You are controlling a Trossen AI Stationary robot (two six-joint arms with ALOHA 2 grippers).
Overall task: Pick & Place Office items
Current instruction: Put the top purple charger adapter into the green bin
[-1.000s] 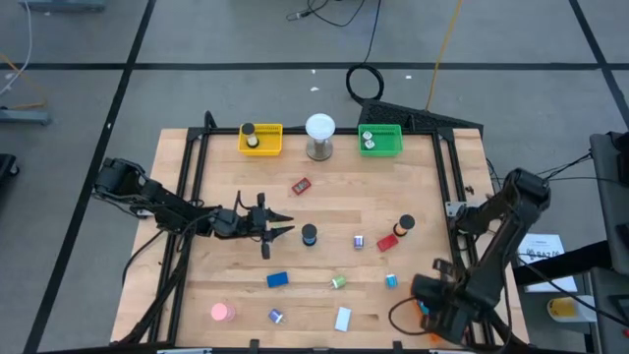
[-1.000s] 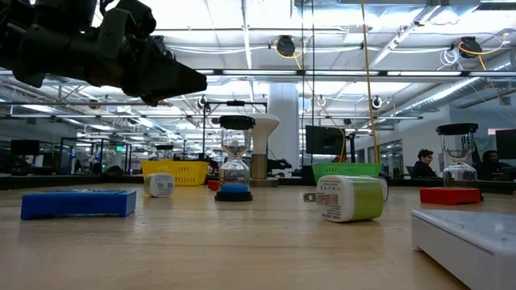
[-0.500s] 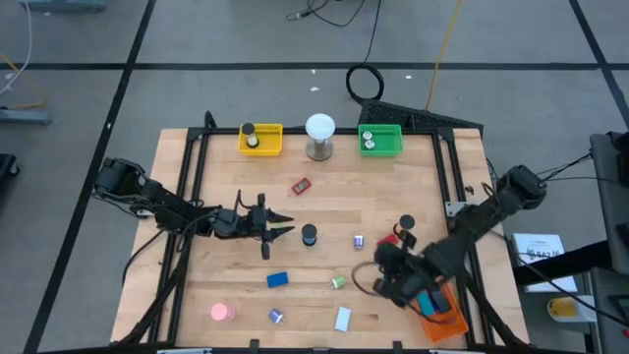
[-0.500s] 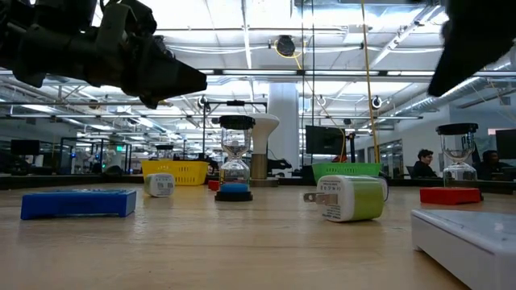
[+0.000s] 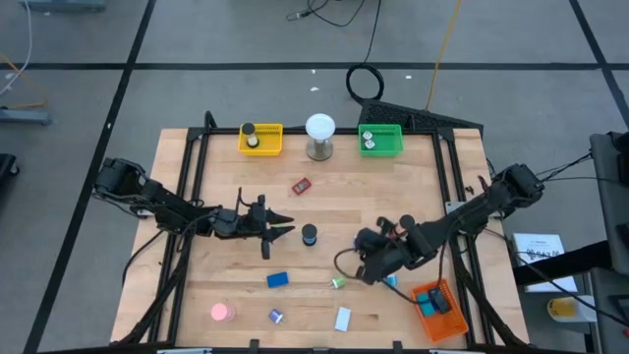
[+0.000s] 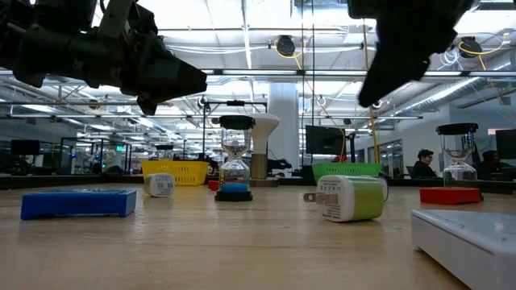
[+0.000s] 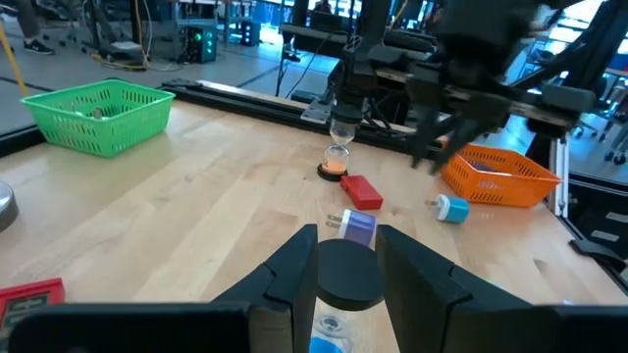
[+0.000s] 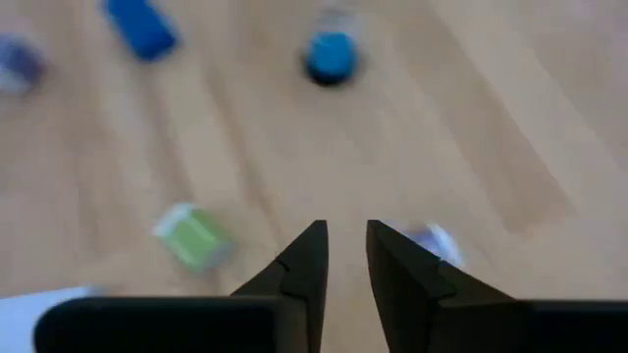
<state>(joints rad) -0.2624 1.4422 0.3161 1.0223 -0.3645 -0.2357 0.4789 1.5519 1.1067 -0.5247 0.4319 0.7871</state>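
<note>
L gripper (image 5: 285, 231) hovers over the wooden surface (image 5: 324, 211), just beside the blue-based hourglass (image 5: 310, 235). In the L wrist view the jaws stand narrow, either side of its black top cap (image 7: 345, 273); can't tell if they touch it.

R gripper (image 5: 362, 267) hangs over the surface on the other side of the hourglass, near the green charger block (image 5: 338, 282). R wrist view shows its jaws narrowly apart w/ nothing between them, the green block and a small lilac item (image 8: 432, 240) below.

Rel. to the hourglass:
- red flat block (image 5: 301, 185) toward the back trays
- blue block (image 5: 277, 279) toward the front edge
- pink disc (image 5: 221, 312), small purple-blue charger (image 5: 276, 316) and white block (image 5: 342, 318) further front
- orange tray (image 5: 439, 310) at the front R corner, w/ blue and dark items inside

Yellow tray (image 5: 260, 140), white ball on a stand (image 5: 319, 136) and green tray (image 5: 380, 141) line the back edge.
</note>
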